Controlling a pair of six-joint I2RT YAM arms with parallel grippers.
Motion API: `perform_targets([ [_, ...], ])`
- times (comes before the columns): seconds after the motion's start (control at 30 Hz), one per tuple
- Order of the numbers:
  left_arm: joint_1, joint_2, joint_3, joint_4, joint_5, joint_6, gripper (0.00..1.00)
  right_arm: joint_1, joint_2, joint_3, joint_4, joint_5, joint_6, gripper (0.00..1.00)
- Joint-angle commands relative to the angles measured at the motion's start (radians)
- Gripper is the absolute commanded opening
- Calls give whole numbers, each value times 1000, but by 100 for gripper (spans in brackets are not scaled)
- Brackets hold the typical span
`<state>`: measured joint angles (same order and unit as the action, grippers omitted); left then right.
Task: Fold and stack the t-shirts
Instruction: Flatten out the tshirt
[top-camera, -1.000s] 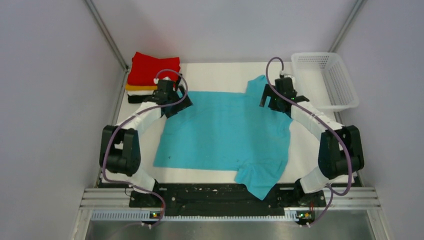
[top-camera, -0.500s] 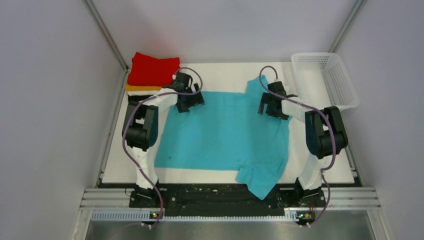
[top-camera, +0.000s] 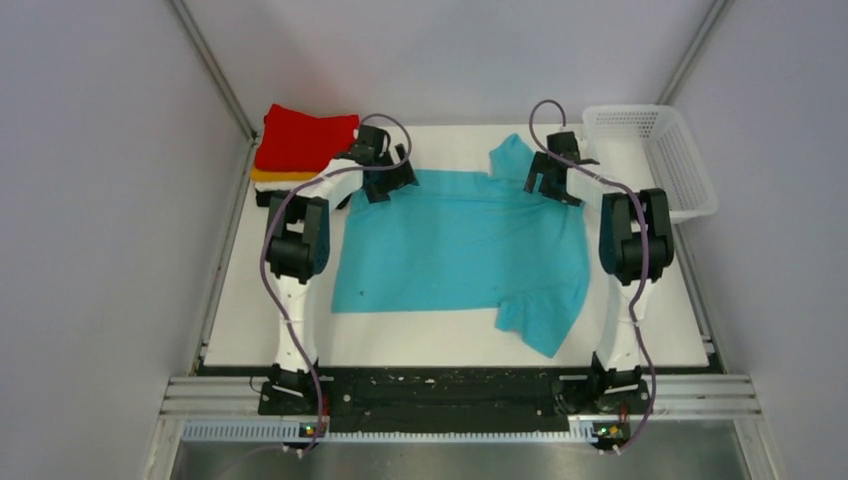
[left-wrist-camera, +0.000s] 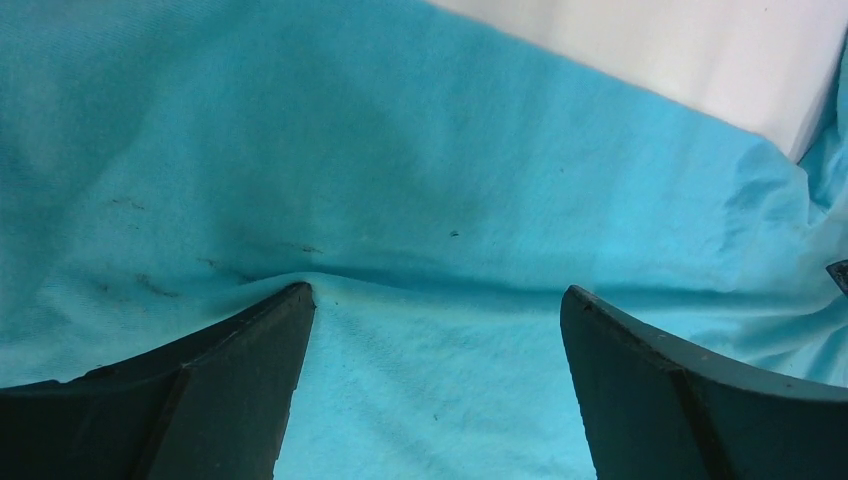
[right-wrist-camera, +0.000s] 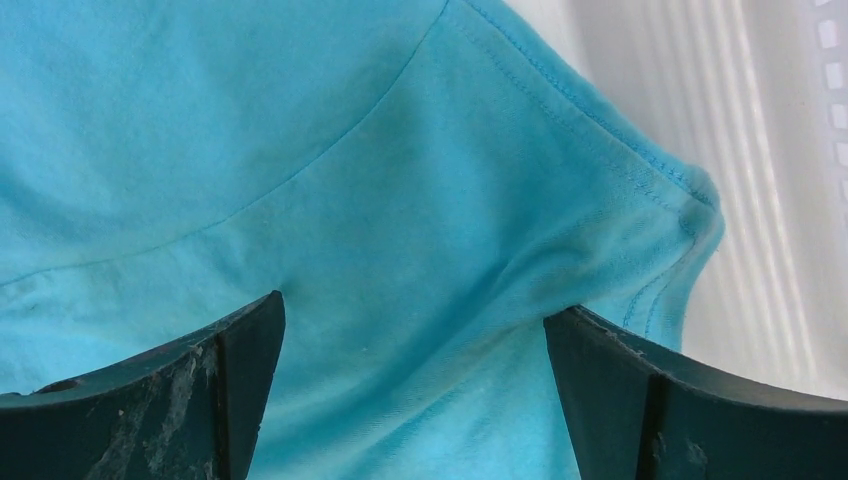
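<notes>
Turquoise t-shirt (top-camera: 460, 245) lies spread on the white table (top-camera: 450, 345), drawn farther from the near edge than a second ago; its near sleeve no longer overhangs that edge. Both arms reach farther out. The left gripper (top-camera: 388, 182) and right gripper (top-camera: 552, 178) sit at the shirt's far edge, fingers (left-wrist-camera: 230, 385) spread wide, tips down on the cloth, clamping nothing. The red-topped folded stack (top-camera: 305, 140) sits at the far left corner.

The turquoise t-shirt (top-camera: 460, 240) lies spread open, mostly flat, on the desk (top-camera: 250, 300). One sleeve points to the far edge and the other is wrinkled at the near right. In the far left corner is a folded stack: red t-shirt (top-camera: 300, 140) on top, then orange t-shirt (top-camera: 263, 175), white t-shirt (top-camera: 272, 185) and black t-shirt (top-camera: 262, 198).
</notes>
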<state>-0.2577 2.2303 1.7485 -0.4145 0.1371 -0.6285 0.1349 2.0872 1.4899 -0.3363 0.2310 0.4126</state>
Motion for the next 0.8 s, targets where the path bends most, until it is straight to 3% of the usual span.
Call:
perform_targets([
  [0.0, 8, -25, -20, -43, 14, 14, 99, 2, -7, 41, -41, -39, -39, 99],
  [0.2, -7, -330, -201, -23, -17, 30, 99, 84, -263, -62, -65, 18, -96, 99],
  [0.37, -12, -677, -515, -13, -100, 8, 99, 168, -505, -251, -98, 62, -72, 99],
  [0.53, -12, -1055, -876, -107, -279, -71, 99, 326, -769, -529, -166, 141, 25, 99],
  [0.67, -11, -1304, -1121, -222, -413, -235, 99, 486, -942, -696, -249, 183, 161, 99],
  [0.77, -9, -1451, -1278, -202, -470, -293, 96, 536, -1037, -795, -269, 147, 241, 99],
])
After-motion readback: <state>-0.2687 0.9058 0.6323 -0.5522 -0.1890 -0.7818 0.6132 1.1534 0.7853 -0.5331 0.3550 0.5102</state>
